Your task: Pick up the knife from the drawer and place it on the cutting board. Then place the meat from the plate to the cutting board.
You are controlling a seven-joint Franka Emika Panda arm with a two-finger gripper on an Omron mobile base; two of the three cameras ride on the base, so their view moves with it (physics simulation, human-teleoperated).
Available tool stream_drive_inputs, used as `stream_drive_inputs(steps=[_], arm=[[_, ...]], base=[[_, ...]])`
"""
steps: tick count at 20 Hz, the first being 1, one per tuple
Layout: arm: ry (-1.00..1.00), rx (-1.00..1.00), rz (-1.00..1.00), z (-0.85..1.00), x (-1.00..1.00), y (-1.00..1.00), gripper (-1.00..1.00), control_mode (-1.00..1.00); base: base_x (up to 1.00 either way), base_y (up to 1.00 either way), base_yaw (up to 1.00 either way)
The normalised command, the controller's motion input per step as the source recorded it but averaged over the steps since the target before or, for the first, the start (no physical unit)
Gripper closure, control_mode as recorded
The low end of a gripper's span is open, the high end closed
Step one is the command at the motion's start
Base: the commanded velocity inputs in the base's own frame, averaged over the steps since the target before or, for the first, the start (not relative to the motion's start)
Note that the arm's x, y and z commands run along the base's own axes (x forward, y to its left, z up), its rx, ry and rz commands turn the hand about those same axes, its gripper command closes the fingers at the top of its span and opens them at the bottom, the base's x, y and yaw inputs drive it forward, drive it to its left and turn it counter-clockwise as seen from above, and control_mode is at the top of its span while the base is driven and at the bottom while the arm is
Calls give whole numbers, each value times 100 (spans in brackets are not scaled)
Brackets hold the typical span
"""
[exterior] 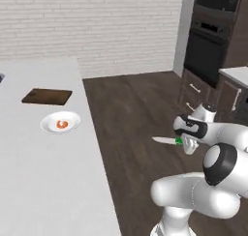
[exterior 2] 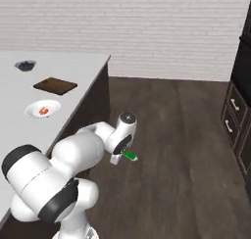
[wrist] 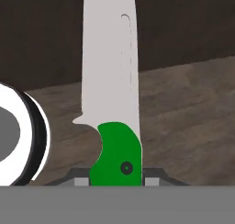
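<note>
We are gripping the knife by its green handle with our tool closed on it at the right of the frame, over the wood floor, blade pointing left toward the counter.

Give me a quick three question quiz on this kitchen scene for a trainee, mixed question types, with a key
1. True or false: the knife lies on the cutting board.
2. The meat sits on: A) the board B) the plate C) the floor.
3. What does the gripper clamp?

Key: 1 false, it is held over the floor. 2 B. 3 The knife, by its green handle.
</note>
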Motion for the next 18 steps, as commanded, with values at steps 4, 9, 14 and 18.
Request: stream_drive_inputs(steps=[4, 9, 14, 18], arm=[[0, 0, 0, 0, 0, 0, 100, 100], [0, 0, 0, 0, 0, 0, 100, 100], [0, 0, 0, 0, 0, 0, 100, 100], [0, 0, 0, 0, 0, 0, 100, 100]], base=[[94, -57, 61], [88, -66, 57], [71, -76, 56], [63, -72, 56]])
